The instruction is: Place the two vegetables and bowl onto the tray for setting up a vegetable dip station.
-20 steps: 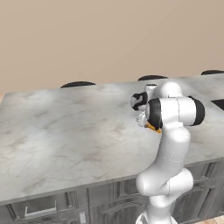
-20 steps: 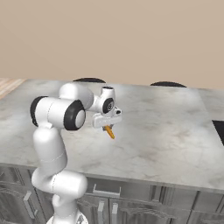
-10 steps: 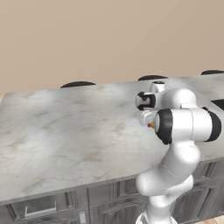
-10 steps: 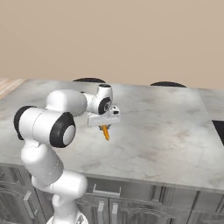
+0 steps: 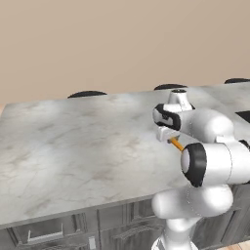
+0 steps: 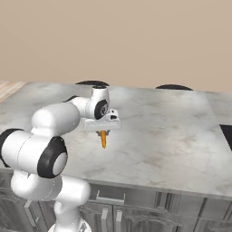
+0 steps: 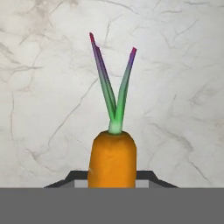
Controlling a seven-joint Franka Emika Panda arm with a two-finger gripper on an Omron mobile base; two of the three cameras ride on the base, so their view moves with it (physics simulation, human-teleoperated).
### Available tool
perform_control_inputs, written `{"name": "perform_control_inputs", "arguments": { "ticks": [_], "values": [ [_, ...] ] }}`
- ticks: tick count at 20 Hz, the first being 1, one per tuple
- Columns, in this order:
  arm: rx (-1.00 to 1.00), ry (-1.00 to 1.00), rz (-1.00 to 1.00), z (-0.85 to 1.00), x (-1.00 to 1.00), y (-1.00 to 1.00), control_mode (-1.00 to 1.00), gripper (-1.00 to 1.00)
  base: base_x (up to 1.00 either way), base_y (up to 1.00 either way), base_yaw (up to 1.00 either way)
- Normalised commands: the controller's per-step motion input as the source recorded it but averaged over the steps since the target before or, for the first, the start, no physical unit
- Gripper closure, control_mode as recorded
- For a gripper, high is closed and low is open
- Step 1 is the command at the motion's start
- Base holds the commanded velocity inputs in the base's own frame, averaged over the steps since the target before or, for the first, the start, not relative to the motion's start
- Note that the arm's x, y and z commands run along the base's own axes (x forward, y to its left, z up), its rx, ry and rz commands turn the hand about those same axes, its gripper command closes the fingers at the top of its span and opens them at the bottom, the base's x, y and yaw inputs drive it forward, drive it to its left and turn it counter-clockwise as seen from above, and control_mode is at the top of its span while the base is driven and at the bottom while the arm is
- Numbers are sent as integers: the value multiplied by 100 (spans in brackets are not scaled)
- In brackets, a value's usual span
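Observation:
My gripper [image 6: 103, 130] is shut on the slim orange carrot [image 6: 103, 138], which hangs roughly level a little above the marble counter [image 6: 167, 131]. From the left base view, the carrot [image 5: 175, 143] pokes out below the hand [image 5: 166, 133], partly hidden by my arm. The hand view looks down on the carrot [image 7: 112, 158]: its green top, tipped with purple, points away over bare marble, and the gripper [image 7: 112, 179] has a dark fingertip on each side of the orange body. The bowl and the tray are out of view.
Dark round shapes [image 5: 87, 93] [image 5: 170, 87] sit along the counter's far edge. At the right edge is a dark panel [image 6: 227, 132]. Grey cabinet fronts with drawers [image 6: 108, 197] run below the near edge. A tan wall stands behind.
My elbow has swung down and nearer the cameras, so the arm looks larger. The hand, still holding the carrot, has shifted only slightly over the counter.

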Motion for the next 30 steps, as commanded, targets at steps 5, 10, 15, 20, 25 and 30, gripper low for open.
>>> {"name": "perform_control_inputs", "arguments": {
  "ticks": [5,10,15,20,25,30],
  "values": [
    [-14,-2,0,28,-46,13,-100,100,0,0,0],
    [-8,0,2,19,-32,14,-100,100,0,0,0],
    [0,0,5,19,-32,12,-100,100,0,0,0],
    [2,0,9,17,-32,12,-100,100,0,0,0],
    [2,0,8,9,-18,15,-100,100,0,0,0],
    [1,0,7,5,-10,13,-100,100,0,0,0]
  ]
}}
